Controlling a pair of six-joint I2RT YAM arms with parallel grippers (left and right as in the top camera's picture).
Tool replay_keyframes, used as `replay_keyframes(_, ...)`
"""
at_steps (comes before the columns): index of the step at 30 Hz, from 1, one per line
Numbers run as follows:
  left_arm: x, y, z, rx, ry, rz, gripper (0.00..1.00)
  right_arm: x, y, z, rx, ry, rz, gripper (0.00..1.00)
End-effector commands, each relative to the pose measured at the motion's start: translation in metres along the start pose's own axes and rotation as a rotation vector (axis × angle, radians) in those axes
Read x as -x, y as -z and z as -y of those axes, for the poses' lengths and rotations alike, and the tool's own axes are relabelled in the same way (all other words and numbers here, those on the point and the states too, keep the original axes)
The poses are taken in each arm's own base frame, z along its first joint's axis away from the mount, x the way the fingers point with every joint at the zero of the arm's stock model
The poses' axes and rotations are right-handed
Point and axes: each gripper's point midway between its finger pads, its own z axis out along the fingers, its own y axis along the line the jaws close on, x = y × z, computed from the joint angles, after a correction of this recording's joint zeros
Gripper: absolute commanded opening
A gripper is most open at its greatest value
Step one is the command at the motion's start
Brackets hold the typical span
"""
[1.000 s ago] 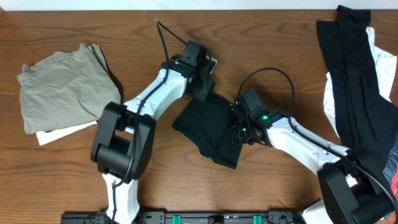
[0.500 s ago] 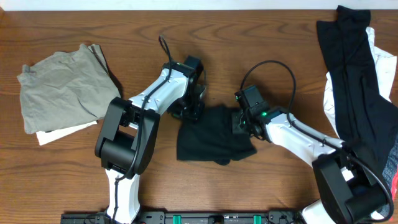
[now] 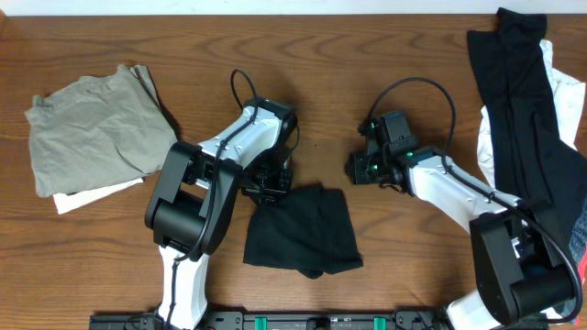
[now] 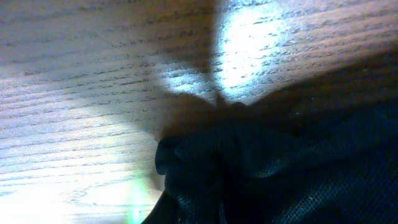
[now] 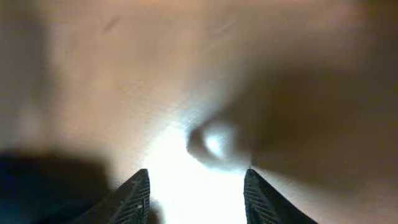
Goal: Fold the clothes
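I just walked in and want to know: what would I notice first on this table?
A black cloth lies near the front middle of the table. The left claw sits at its top-left corner, and the right claw is open above bare wood nearby. An olive-grey shirt lies far left.

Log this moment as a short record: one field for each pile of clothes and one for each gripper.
black garment: folded, lying flat, middle of the table, near edge
left gripper: at that garment's upper-left corner; fingers hidden, grip unclear
right gripper: fingers apart, nothing between them, over bare wood, clear of the garment
olive-grey garment: far left, lying on a white piece
right pile: long black garment draped over white fabric
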Motion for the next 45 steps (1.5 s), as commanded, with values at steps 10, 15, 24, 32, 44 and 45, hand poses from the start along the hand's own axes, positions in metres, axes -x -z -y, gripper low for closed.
replay_keyframes(10, 0.000, -0.013, -0.006, 0.033, 0.016, -0.022, 0.08, -0.060, 0.007, -0.038, 0.194, -0.004, -0.254, 0.46)
replay_keyframes(15, 0.000, -0.013, -0.006, 0.033, 0.016, -0.022, 0.08, -0.060, 0.007, -0.039, 0.194, -0.002, -0.256, 0.25)
replay_keyframes(24, 0.000, -0.013, -0.006, 0.033, 0.016, -0.022, 0.08, -0.060, 0.005, -0.034, 0.166, -0.001, -0.250, 0.01)
replay_keyframes(32, 0.000, -0.013, -0.006, 0.033, 0.017, -0.022, 0.08, -0.059, 0.003, -0.023, 0.107, 0.001, -0.241, 0.37)
replay_keyframes(44, 0.001, -0.013, -0.006, 0.033, 0.016, -0.019, 0.08, -0.073, -0.010, -0.031, 0.188, -0.019, -0.300, 0.37)
replay_keyframes(45, 0.001, -0.012, -0.006, 0.033, 0.016, -0.019, 0.08, -0.075, -0.012, -0.033, 0.200, -0.020, -0.309, 0.36)
